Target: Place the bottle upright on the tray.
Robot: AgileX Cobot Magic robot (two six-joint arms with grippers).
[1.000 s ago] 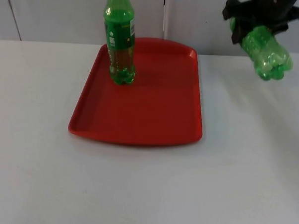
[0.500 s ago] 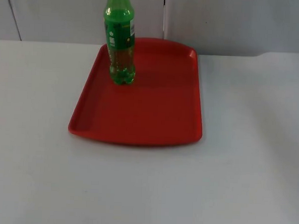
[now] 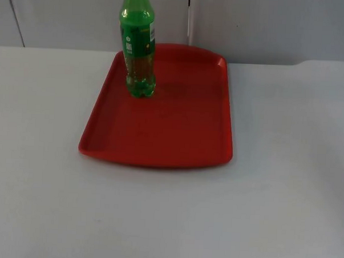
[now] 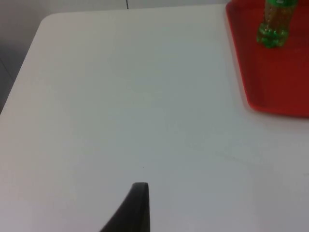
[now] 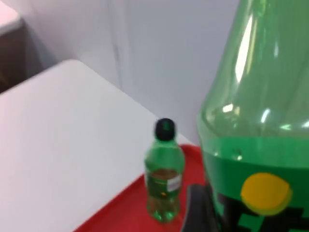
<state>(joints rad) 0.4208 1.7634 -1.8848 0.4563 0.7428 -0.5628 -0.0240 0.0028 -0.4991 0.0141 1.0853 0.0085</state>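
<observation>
A red tray (image 3: pixel 177 135) lies on the white table, with a small green bottle (image 3: pixel 138 47) standing upright at its back left corner. The left wrist view has the same tray (image 4: pixel 275 92) and bottle (image 4: pixel 274 24) off to one side. In the right wrist view a second, large green bottle (image 5: pixel 260 121) with a yellow-dotted label looms close against my right gripper (image 5: pixel 197 212), which is shut on it high above the tray (image 5: pixel 120 212) and the small bottle (image 5: pixel 164 179). My left gripper (image 4: pixel 137 210) waits over bare table left of the tray.
A grey partition wall (image 3: pixel 251 24) closes the table's far edge right behind the tray. The table's left edge and rounded corner (image 4: pixel 41 24) lie beyond my left gripper. Bare white table surrounds the tray on the left, front and right.
One second ago my right gripper held the large green bottle at the top view's upper right. It has since carried the bottle out of that view. Tray and small bottle have not moved.
</observation>
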